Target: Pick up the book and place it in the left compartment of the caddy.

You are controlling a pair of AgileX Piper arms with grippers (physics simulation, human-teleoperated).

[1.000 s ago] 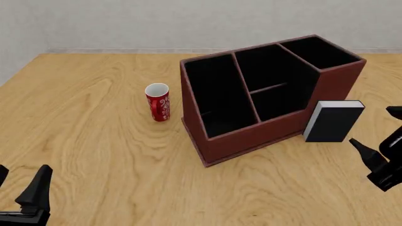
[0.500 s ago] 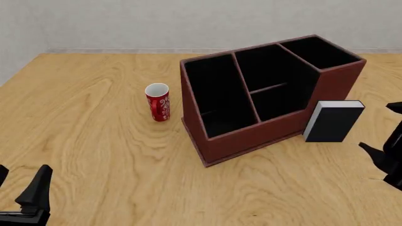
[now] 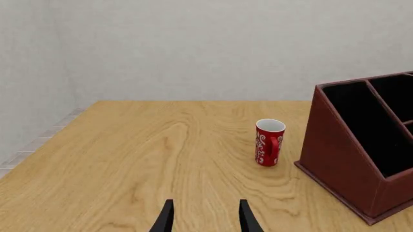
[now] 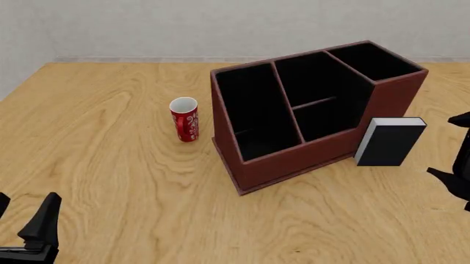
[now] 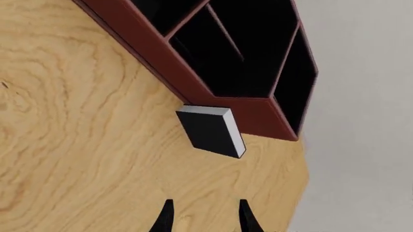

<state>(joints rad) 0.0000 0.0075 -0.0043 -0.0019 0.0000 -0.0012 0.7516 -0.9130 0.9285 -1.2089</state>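
The black book (image 4: 389, 142) with its white page edge stands upright against the front wall of the red-brown caddy (image 4: 294, 162), near its tall right end. The left compartment (image 4: 248, 113) is the long black slot at the left end. My right gripper (image 4: 459, 148) is open at the right edge of the front view, just right of the book and not touching it. In the right wrist view, the book (image 5: 210, 131) lies ahead of the open right gripper (image 5: 205, 217), beside the caddy (image 5: 264, 118). At the near left corner, my left gripper (image 4: 23, 219) is open, far from both.
A small red patterned cup (image 4: 184, 119) stands left of the caddy. In the left wrist view, the cup (image 3: 269, 142) and the caddy's left end (image 3: 342, 154) lie ahead of the open left gripper (image 3: 205, 220). A pale wall runs behind the table.
My right gripper has slid to the right, toward the edge of the front view, staying open. The book, caddy, cup and left arm have not moved.
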